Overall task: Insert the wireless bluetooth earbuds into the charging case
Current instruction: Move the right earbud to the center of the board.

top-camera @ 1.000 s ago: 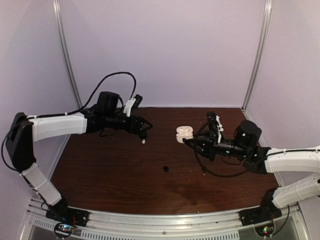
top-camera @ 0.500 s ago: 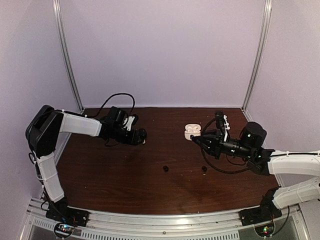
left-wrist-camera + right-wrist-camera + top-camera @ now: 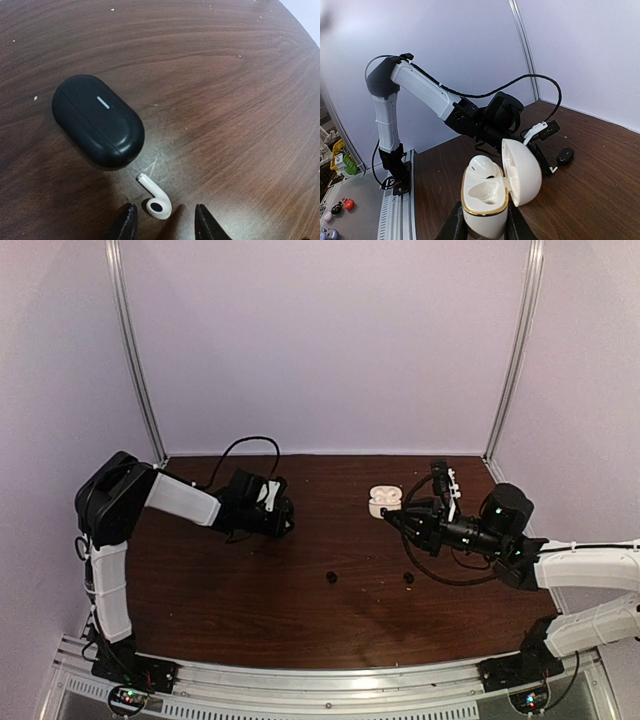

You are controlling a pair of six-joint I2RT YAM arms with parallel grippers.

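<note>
My left hand [image 3: 165, 216] is down low a little left of the middle of the surface [image 3: 240, 100], jaws partly open, one on each side of the white earbud [image 3: 155, 199]. There's a gap on both sides, nothing gripped yet. The earbud lies flat on the wood, round head between the jaws, short stem pointing away toward the black charging case [image 3: 98, 120], which sits closed just beside it, not touching. It's glossy white plastic with a dark oval mark on the head, tiny and smooth, so I judge it could squirt out if the pinch lands off-centre. Straddling the head is likely why I'm in this low. My right hand [image 3: 482, 226] is clamped on the lower body of the white charging case [image 3: 485, 200], keeping it upright with the lid [image 3: 522, 172] swung open, presumably so the sockets face up to receive. A second white earbud [image 3: 483, 163] is seated in the far socket. The near socket [image 3: 485, 192] is empty, with a gold rim round the opening. One black earbud [image 3: 331, 577] and another black earbud [image 3: 408, 578] lie loose mid-surface, well apart from each other, in no case.
</note>
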